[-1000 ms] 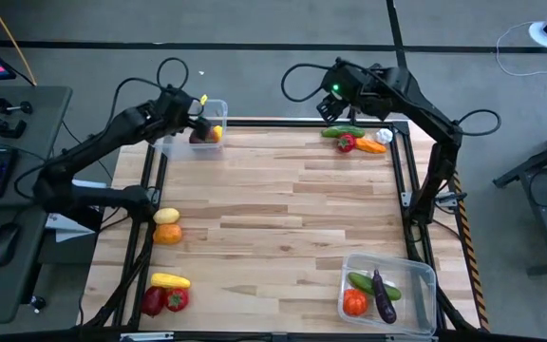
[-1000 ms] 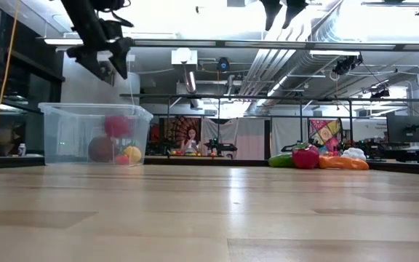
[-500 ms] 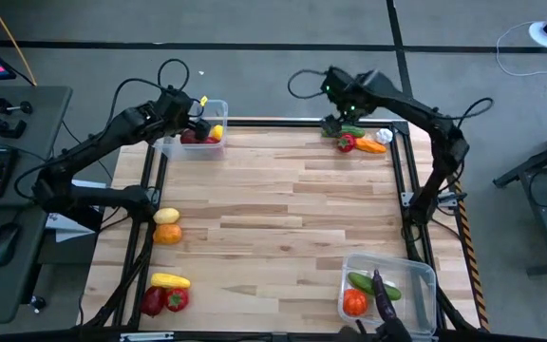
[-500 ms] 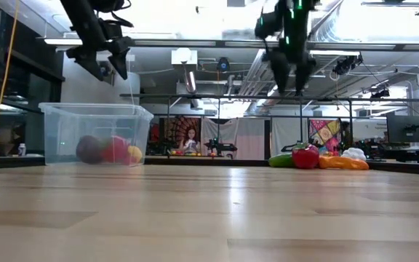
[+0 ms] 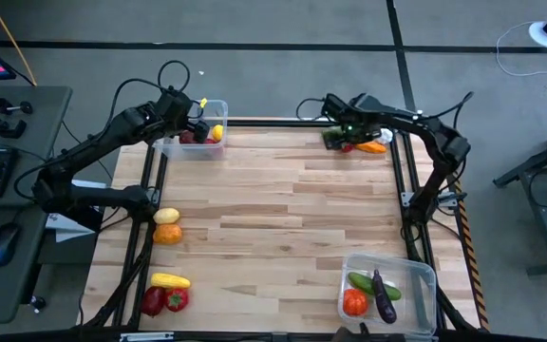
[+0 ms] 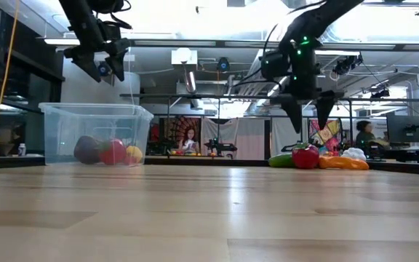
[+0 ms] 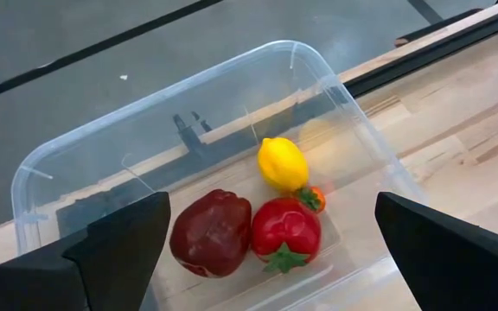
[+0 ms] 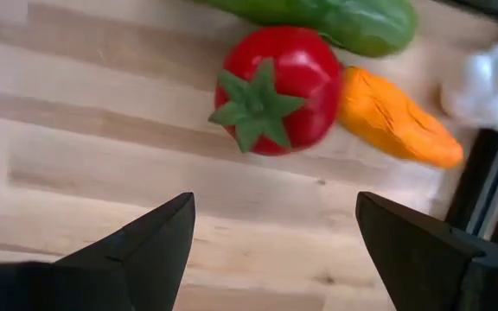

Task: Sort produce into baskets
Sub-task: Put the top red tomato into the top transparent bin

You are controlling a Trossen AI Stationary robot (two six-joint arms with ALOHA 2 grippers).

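Note:
My left gripper (image 6: 100,65) hangs open above the far-left basket (image 7: 188,78). On that basket's floor lie a dark red apple (image 7: 212,231), a red tomato (image 7: 285,231) and a yellow lemon (image 7: 282,162). My right gripper (image 6: 310,120) is open and points down just above a red tomato (image 8: 271,86) at the table's far right. That tomato lies on the wood beside a green cucumber (image 8: 335,17), an orange carrot (image 8: 396,121) and white garlic (image 8: 491,86). Nothing is between either gripper's fingers.
The near-right basket (image 5: 425,271) holds a cucumber, an eggplant and an orange piece. Loose produce lies along the left edge: a yellow and an orange piece (image 5: 166,225), then a yellow piece (image 5: 170,280) and red ones (image 5: 164,300) near the front. The table's middle is bare wood.
My right gripper has come down from high above the far right corner toward the red tomato, tipping over until it points down, and has stayed open. In the far-left basket a red piece that was up in the air has settled on the floor, and the dark apple has rolled a little.

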